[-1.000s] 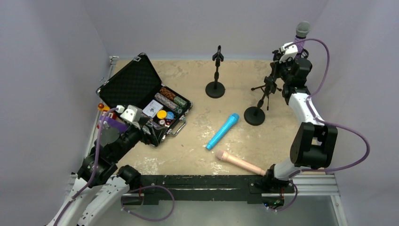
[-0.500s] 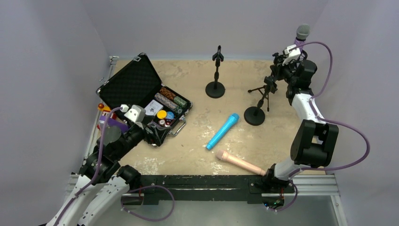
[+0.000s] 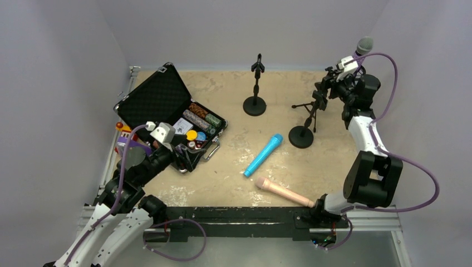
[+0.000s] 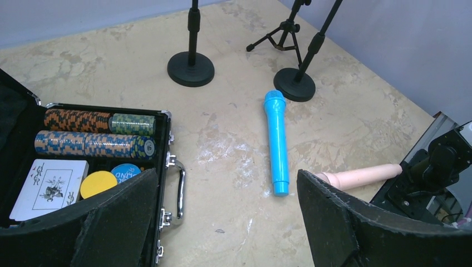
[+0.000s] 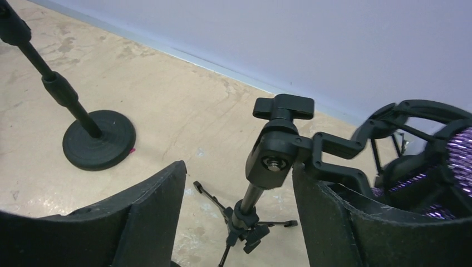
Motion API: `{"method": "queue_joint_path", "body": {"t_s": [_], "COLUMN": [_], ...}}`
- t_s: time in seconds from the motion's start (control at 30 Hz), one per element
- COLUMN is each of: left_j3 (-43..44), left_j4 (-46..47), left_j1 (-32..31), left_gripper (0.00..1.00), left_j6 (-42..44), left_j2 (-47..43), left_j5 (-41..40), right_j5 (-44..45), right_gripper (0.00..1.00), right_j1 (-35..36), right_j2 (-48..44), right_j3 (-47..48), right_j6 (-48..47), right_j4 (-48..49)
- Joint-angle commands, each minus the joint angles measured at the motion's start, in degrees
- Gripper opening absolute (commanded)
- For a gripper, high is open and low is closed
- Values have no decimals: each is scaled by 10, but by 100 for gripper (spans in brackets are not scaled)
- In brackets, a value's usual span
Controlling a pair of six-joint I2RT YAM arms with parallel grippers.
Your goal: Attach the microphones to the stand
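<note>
The glittery purple microphone [image 3: 364, 44] [image 5: 460, 156] sits in the black shock mount [image 5: 413, 119] on top of the tripod stand [image 3: 311, 105] [image 5: 278, 150], its grey mesh head up. My right gripper [image 3: 329, 84] [image 5: 238, 167] is open beside the mount, and the stand's pole shows between its fingers. Out on the table lie the blue microphone [image 3: 263, 154] [image 4: 276, 142] and, nearer me, the peach-pink microphone [image 3: 284, 192] [image 4: 362, 177]. My left gripper [image 3: 186, 158] [image 4: 227, 175] hovers open and holds nothing, just left of them by the case.
Two round-base stands are free: one at the back middle [image 3: 255, 105] [image 4: 191, 68] [image 5: 99, 139], one beside the tripod [image 3: 301, 136] [image 4: 294, 84]. An open black case [image 3: 161, 100] [image 4: 167, 142] with poker chips and cards sits at the left. Walls close in on three sides.
My right gripper has opened off the purple microphone and is still close beside it; the microphone stays in the mount, leaning further right. The left arm crept slightly rightward.
</note>
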Motion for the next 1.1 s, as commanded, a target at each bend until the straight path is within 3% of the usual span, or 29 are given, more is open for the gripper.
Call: {"method": "queue_joint_path", "body": {"t_s": [0.0,0.53,0.9,1.07], "left_j3": [-3,0,0,-2], "left_j4": [32,40,48,49], "left_j1": [1,1,1,1], "left_gripper": [99,99,99,99], "left_j6": [0,-2,-11,-13], "left_j2": [3,14,25,25], "left_j5": [11,13,21,23], "right_j5": [-11,-15,71,59], "right_gripper": [75,77,68,76], "right_j1": [-9,-34,-35,-35], "right_j2": [-45,-111,-55,-65], "right_j3": [-5,-41,27,32], "right_j6": [-27,-35,86,104], "right_j4": [-15,-108,-164,-185]}}
